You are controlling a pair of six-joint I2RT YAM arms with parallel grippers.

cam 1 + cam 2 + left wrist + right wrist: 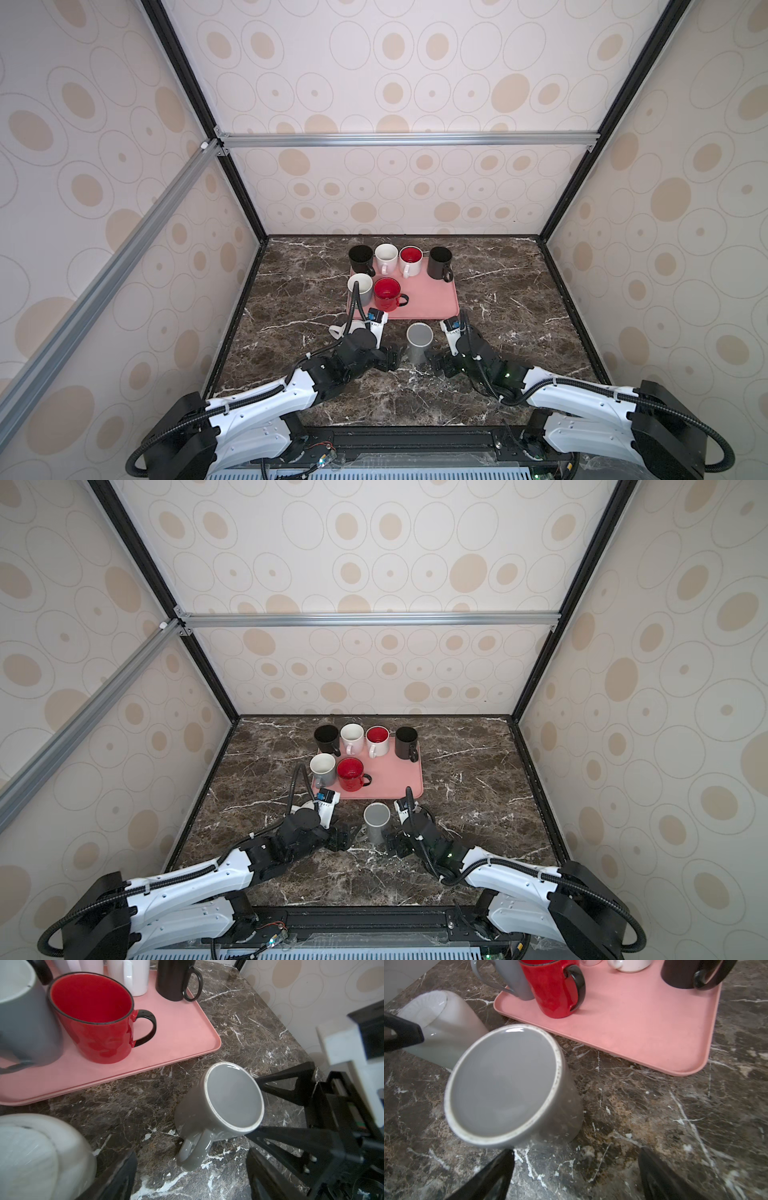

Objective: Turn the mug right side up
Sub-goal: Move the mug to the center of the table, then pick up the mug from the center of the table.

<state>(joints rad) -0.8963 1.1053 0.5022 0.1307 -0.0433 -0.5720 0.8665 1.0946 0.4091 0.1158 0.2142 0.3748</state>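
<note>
The mug (pixel 419 338) stands upside down on the tabletop (pixel 511 299), grey base up and rim down. It is just in front of the tray (pixel 428 297), by the right half of the tray's near edge and apart from it, and both top views show it so (pixel 377 817). Its handle (pixel 193 1153) sticks out on the side away from the tray, toward the left hand (pixel 397 356). That hand sits low over the tabletop in front of the tray's near edge, just beside the mug. In the left wrist view its two fingers (pixel 116 1176) stand wide apart with nothing clamped, and the handle lies just ahead of the gap. The right hand (pixel 431 358) sits in front of the tray's near right corner, on the mug's other side. In the right wrist view its fingers (pixel 492 1178) are spread too and hold nothing, with the mug (pixel 504 1088) ahead of one finger rather than between them. Seen from the left wrist, the right hand's fingers (pixel 288 1084) reach up to the mug's wall, but whether they touch it cannot be told. On the tray, a red mug (pixel 387 294), mouth up, and a grey-white mug (pixel 360 289) stand in the near left part, and a row of four (pixel 386 258) lines the far edge. Off the tray's near left corner a white mug (pixel 446 1028) rests on the tabletop with its base showing. In the top views the left arm (pixel 291 386) largely hides it, and I cannot tell whether it lies on its side or stands inverted.
</note>
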